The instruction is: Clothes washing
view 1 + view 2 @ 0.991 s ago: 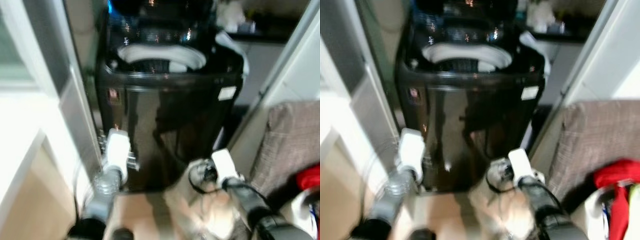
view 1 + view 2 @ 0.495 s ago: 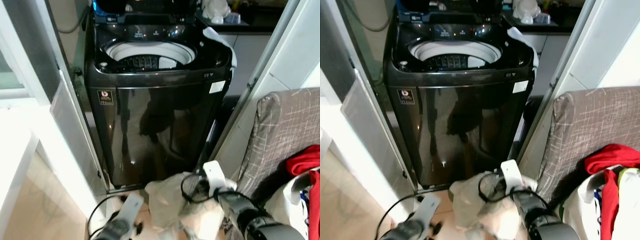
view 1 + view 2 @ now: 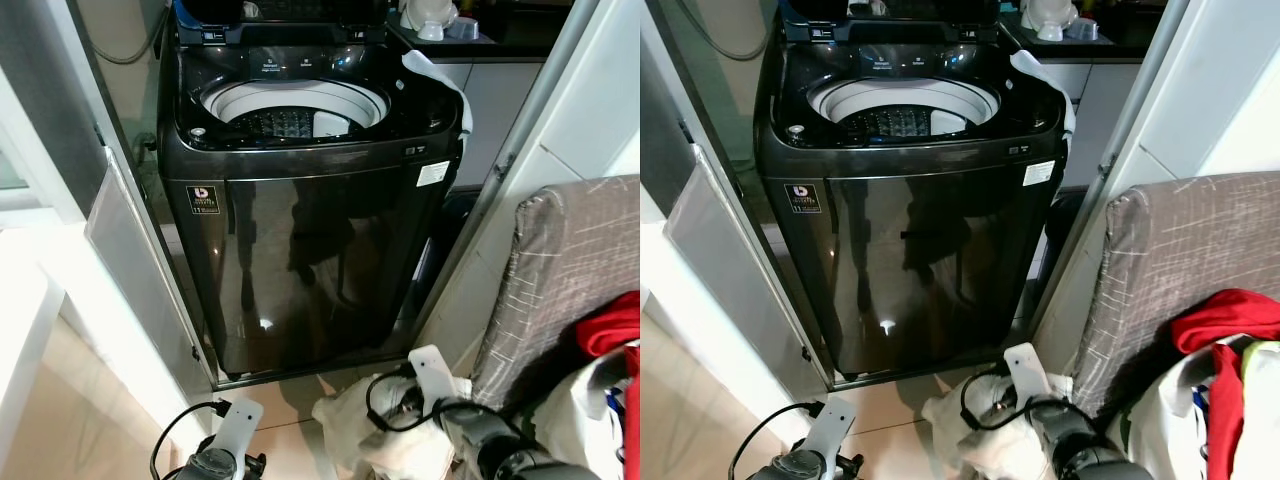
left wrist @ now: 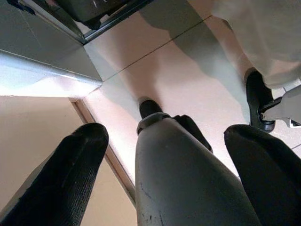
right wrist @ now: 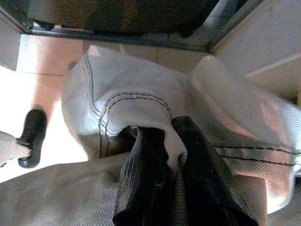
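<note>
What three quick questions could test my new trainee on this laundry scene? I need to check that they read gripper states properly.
1. True or false: the lid of the washing machine is closed.
2. What is the right gripper holding?
A. a red shirt
B. a pale garment
C. a detergent bottle
3. Fill in: the fingers of the left gripper stand ____, with nothing between them.

Key
1. False: the lid is up and the white drum rim shows.
2. B: the fingers are shut on the pale garment, low in front of the machine.
3. Open.
</note>
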